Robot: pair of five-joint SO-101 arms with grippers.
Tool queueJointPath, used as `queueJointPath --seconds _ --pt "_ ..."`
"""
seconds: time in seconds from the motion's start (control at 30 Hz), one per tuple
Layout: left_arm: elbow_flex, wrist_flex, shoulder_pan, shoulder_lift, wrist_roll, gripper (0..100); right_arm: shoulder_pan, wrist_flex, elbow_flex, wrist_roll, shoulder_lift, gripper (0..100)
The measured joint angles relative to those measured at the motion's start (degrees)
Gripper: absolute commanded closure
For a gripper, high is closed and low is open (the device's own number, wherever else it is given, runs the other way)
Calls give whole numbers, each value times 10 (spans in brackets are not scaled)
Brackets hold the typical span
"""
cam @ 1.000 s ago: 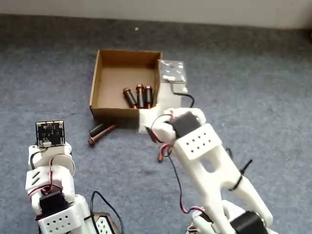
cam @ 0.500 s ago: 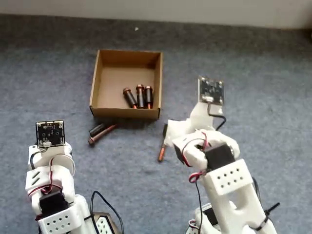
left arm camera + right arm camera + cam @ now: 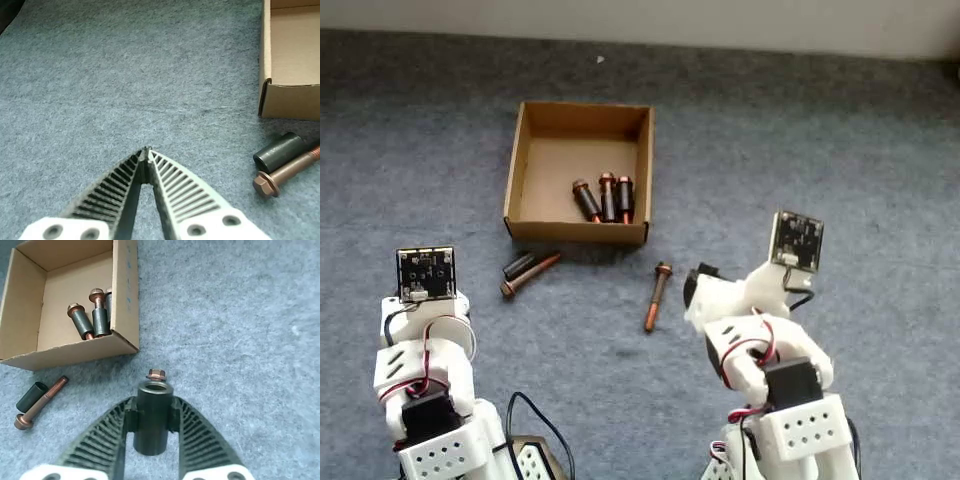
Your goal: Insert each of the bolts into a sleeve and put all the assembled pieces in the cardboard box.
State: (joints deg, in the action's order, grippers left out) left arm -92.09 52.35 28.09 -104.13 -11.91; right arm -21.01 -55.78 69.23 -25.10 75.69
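Observation:
The cardboard box (image 3: 525,170) stands at the far middle with three bolt-and-sleeve pieces (image 3: 605,198) inside, also seen as assembled pieces (image 3: 90,317) in the box (image 3: 125,295). My right gripper (image 3: 153,401) is shut on a dark sleeve (image 3: 152,420), held upright just short of a loose copper bolt (image 3: 156,374). From above, that bolt (image 3: 657,297) lies on the carpet left of the right gripper (image 3: 695,288). Another sleeve (image 3: 279,152) and bolt (image 3: 285,172) lie beside the box corner (image 3: 287,100). My left gripper (image 3: 146,151) is shut and empty over bare carpet.
Grey carpet covers the whole work area. The left arm (image 3: 425,340) sits at the near left, and the right arm (image 3: 770,370) at the near right. The loose sleeve and bolt pair (image 3: 528,270) lies just in front of the box's near wall.
The right arm has drawn back from over the box to the near right, carrying the sleeve. The loose bolt on the carpet has come into sight. The left arm has stayed still.

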Motion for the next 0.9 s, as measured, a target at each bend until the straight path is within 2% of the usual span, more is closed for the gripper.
queueJointPath --seconds 0.3,0.47,0.7,0.9 --pt "0 0 -1 0 0 993 0 28 130 29 193 994" --pt "0 0 -41 0 0 993 1 28 182 52 274 994" --pt "8 8 -57 0 -21 992 0 67 229 69 286 994" --pt "87 85 -110 0 -46 967 0 86 238 69 286 994"
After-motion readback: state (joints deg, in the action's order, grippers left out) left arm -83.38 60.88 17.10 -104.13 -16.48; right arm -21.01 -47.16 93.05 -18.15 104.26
